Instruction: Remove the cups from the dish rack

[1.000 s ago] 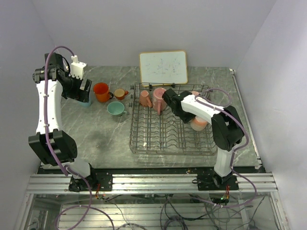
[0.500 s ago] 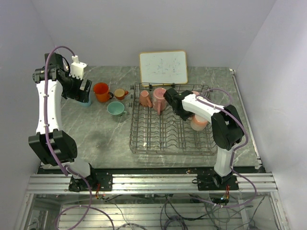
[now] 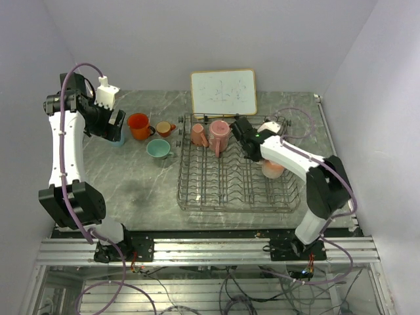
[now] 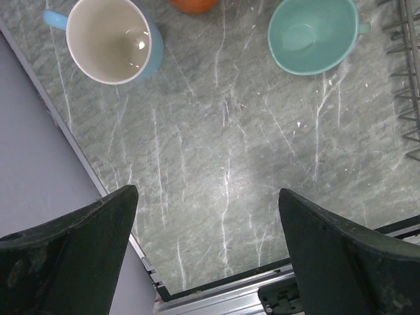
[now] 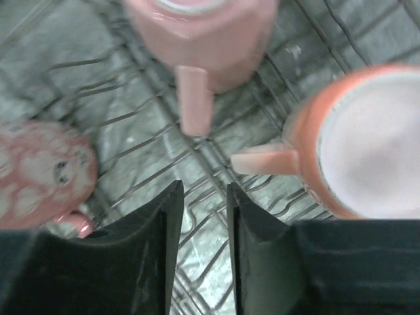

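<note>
Three cups show in the dish rack (image 3: pixel 197 197) from the right wrist camera, all where they stood a second ago. A pink mug (image 5: pixel 203 33) sits at the far edge with its handle pointing back at us. A peach mug (image 5: pixel 367 144) is to one side and a speckled pink mug (image 5: pixel 39 170) to the other.

What has changed is the right gripper (image 5: pixel 202 197). Its jaws have drawn in from about half spread to a narrow slit, with only rack wire showing between them, so it grasps nothing. Its elbow has swung out toward the bench's right edge. We judge it is lining up on the pink mug's handle, just ahead of its fingertips; no cup has left the rack in this second.

Over the bench's (image 3: pixel 131 184) left edge, the left gripper (image 4: pixel 203 197) stays spread wide and empty above the light blue mug (image 4: pixel 111 39). The mint mug (image 4: pixel 315 33) stands nearer the rack.
</note>
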